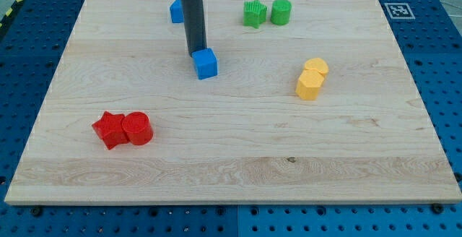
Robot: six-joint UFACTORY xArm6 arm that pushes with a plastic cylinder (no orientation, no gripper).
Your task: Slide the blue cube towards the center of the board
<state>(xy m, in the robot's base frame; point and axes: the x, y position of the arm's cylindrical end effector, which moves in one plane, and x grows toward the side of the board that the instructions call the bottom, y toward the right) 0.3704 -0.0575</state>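
The blue cube sits on the wooden board, left of the board's middle and toward the view's top. My tip stands right at the cube's upper left corner, touching or nearly touching it. The rod rises from there to the view's top edge. A second blue block lies behind the rod at the view's top, partly hidden by it.
A green star block and a green cylinder sit together at the top. Two yellow blocks touch at the right. A red star block and a red cylinder touch at the lower left.
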